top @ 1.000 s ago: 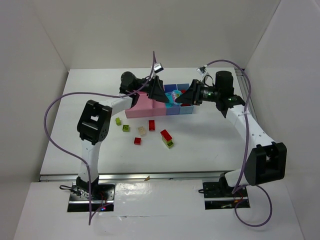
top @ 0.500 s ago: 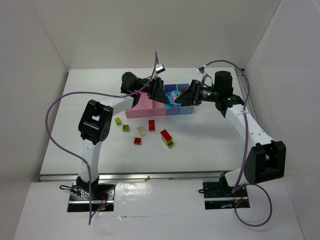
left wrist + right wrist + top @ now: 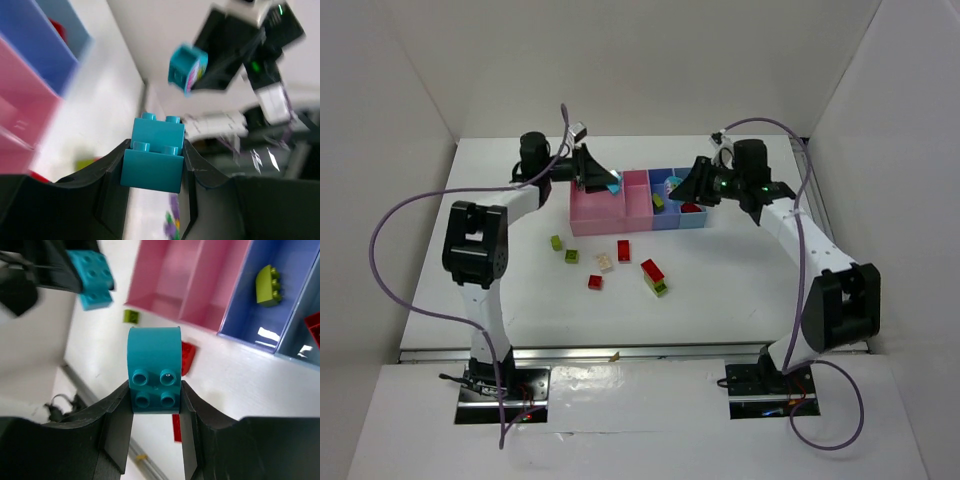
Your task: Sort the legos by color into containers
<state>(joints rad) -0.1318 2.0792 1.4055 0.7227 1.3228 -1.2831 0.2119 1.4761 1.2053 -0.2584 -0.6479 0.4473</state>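
Note:
My left gripper is shut on a cyan brick, held above the wide pink bin. My right gripper is shut on a second cyan brick with a rounded end, held above the blue bin. The four joined bins run pink, pink, blue, light blue. A yellow-green brick lies in the blue bin. A red brick lies in the light blue bin. Each wrist view shows the other gripper's cyan brick.
Loose bricks lie on the white table in front of the bins: two yellow-green, a beige one, two red, and a red-on-yellow-green stack. White walls enclose the table.
The two grippers were close together over the bins; now they have pulled apart. My left gripper has swung left with one cyan brick, and my right keeps the other.

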